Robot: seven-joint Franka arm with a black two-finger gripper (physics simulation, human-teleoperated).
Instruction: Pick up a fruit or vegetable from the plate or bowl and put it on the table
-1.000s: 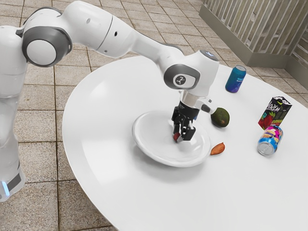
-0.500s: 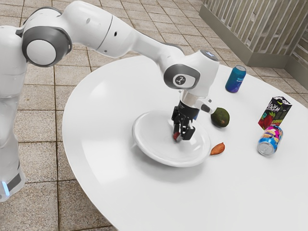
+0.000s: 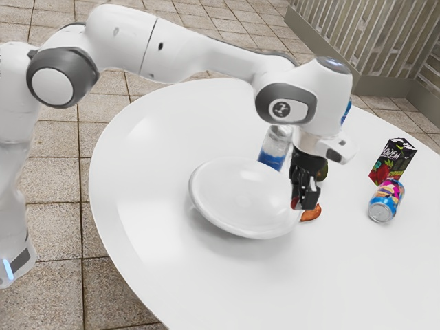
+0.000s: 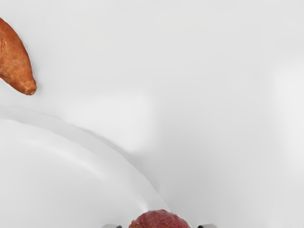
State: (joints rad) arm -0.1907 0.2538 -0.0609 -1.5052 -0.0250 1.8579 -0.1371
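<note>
The red fruit (image 3: 295,203) hangs at the plate's rim (image 3: 197,201), clamped between the two fingers of the gripper (image 3: 304,203), though its far side is hard to make out. The step in hand is the carry out to the table (image 3: 350,275). Best keep it high enough to clear the rim, then head for bare tabletop away from the orange sweet potato (image 3: 311,213). Lower until the fruit touches, pause, and part the fingers gently; a round thing let go high may roll.
</note>
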